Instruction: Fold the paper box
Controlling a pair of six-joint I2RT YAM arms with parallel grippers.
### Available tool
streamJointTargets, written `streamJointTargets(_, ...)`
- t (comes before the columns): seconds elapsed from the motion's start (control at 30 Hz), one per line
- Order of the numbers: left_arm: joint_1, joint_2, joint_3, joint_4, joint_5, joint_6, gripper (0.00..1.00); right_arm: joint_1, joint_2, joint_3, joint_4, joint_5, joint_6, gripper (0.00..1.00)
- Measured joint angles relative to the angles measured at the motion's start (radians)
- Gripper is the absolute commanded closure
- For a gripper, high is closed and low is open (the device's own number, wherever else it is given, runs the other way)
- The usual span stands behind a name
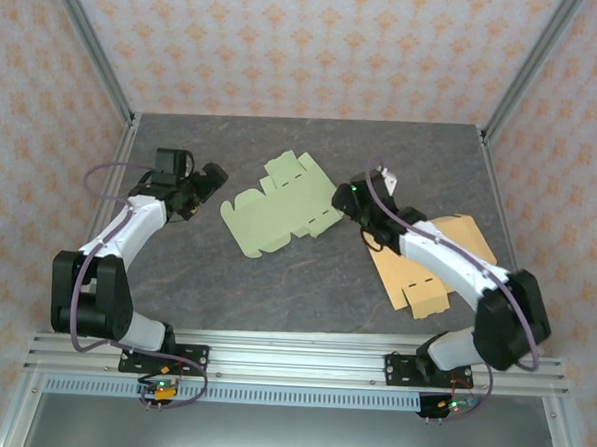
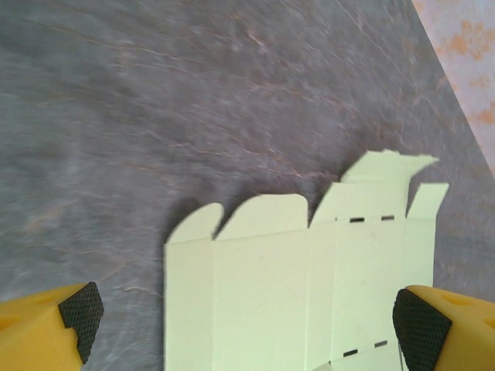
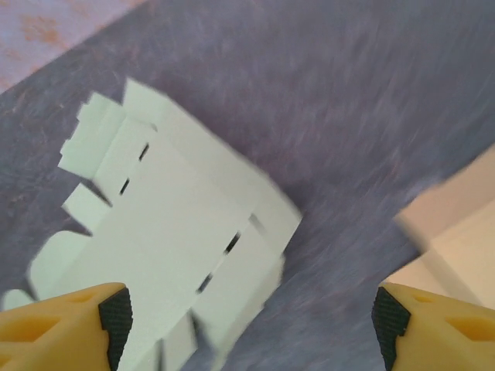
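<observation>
As the green box blank (image 1: 279, 207) lies between them, left claw (image 1: 219, 175) and right claw (image 1: 342, 197) gape wide.

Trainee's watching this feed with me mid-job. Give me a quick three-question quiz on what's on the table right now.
1. Multiple choice: which one lies between the left pincer and the right pincer?
A) the light green blank
B) the tan blank
C) a white blank
2. True or false: the light green blank is already folded into a box.
3. Fill in: the tan blank lies partly under the ____ arm.
Key: 1 A; 2 false, it lies unfolded; 3 right, the right arm crosses over it.
</observation>
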Motion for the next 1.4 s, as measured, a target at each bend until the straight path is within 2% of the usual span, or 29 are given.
streamJointTargets(0.1, -0.033, 0.005, -0.001, 0.005, -0.014, 0.01, 0.0, 0.016, 0.115, -0.007, 0.04, -0.13, 0.207, 0.17)
streamJointTargets(0.2, -0.032, 0.001, -0.001, 0.007, -0.038, 0.029, 0.0, 0.025, 0.219, 0.004, 0.063, -0.198, 0.305, 0.2)
streamJointTargets(0.27, -0.031, -0.006, -0.002, 0.006, -0.061, 0.045, 0.0, 0.025, 0.278, 0.022, 0.063, -0.208, 0.331, 0.26)
streamJointTargets(0.33, -0.031, -0.022, -0.006, 0.011, -0.084, 0.064, 0.0, 0.025, 0.314, 0.044, 0.056, -0.202, 0.332, 0.39)
streamJointTargets(0.4, -0.031, -0.043, -0.019, 0.023, -0.097, 0.079, 0.0, 0.025, 0.327, 0.073, 0.041, -0.182, 0.307, 0.54)
streamJointTargets(0.47, -0.031, -0.06, -0.036, 0.044, -0.109, 0.091, 0.0, 0.025, 0.329, 0.106, 0.035, -0.151, 0.264, 0.64)
streamJointTargets(0.53, -0.031, -0.075, -0.061, 0.076, -0.116, 0.106, 0.0, 0.024, 0.332, 0.142, 0.032, -0.127, 0.192, 0.82)
streamJointTargets(0.73, -0.031, -0.098, -0.113, 0.146, -0.122, 0.152, 0.0, 0.014, 0.354, 0.189, 0.037, -0.093, -0.12, 1.0)
streamJointTargets(0.97, -0.031, -0.098, -0.235, 0.328, -0.085, 0.208, 0.0, 0.013, 0.348, 0.168, 0.103, -0.052, -0.576, 0.97)
streamJointTargets(1.1, -0.031, -0.053, -0.305, 0.449, -0.048, 0.251, 0.0, 0.011, 0.292, 0.068, 0.204, -0.054, -0.803, 0.97)
streamJointTargets(1.17, -0.034, -0.036, -0.336, 0.506, -0.028, 0.272, 0.01, 0.005, 0.261, 0.013, 0.266, -0.061, -0.875, 0.96)
streamJointTargets(1.23, -0.048, -0.031, -0.372, 0.566, -0.013, 0.299, 0.07, -0.006, 0.244, -0.021, 0.323, -0.073, -0.926, 0.96)
streamJointTargets(1.4, -0.114, -0.027, -0.432, 0.678, 0.024, 0.346, 0.12, -0.024, 0.241, -0.061, 0.433, -0.077, -0.986, 0.96)
